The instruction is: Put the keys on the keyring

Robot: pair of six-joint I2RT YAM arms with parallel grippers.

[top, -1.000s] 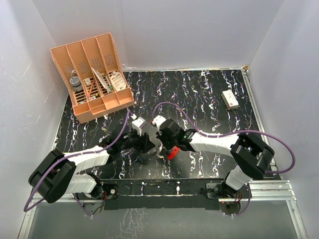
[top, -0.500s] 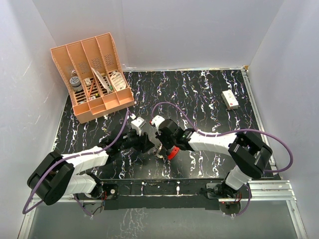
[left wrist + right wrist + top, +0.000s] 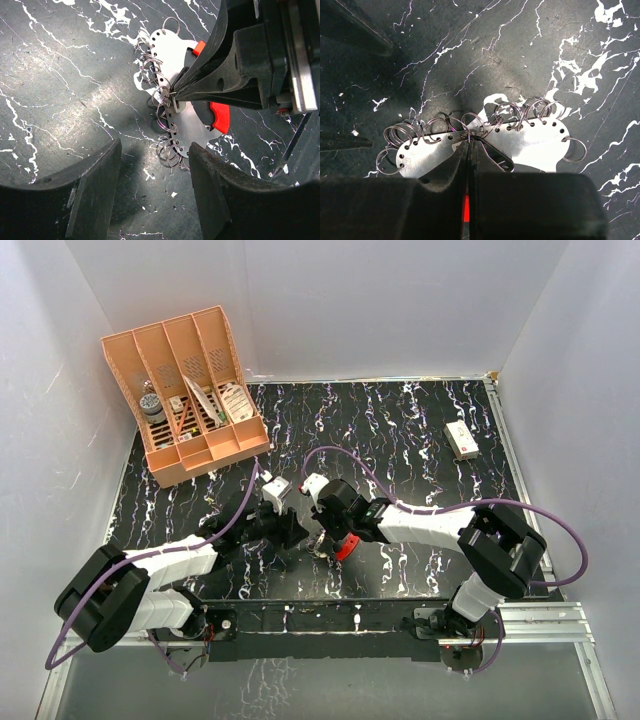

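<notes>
The keyring is a flat pale plate (image 3: 194,127) with a red crescent (image 3: 220,114) and several wire rings along its holed edge. It lies on the black marble table and also shows in the right wrist view (image 3: 540,145) and the top view (image 3: 344,548). My right gripper (image 3: 468,141) is shut, its tips pinching the end of a small dark slotted key (image 3: 496,153) right at the plate's ringed edge. From the left wrist view the key (image 3: 178,104) sits at those tips. My left gripper (image 3: 155,187) is open and empty, hovering just beside the plate's near end. In the top view the two grippers (image 3: 289,530) (image 3: 324,537) meet at mid-table.
An orange slotted file organizer (image 3: 190,390) with small items stands at the back left. A small white box with a red mark (image 3: 461,440) lies at the back right. White walls close in the table on three sides.
Both grippers have barely moved and stay together at the keyring. The right stays shut, the left stays open.
</notes>
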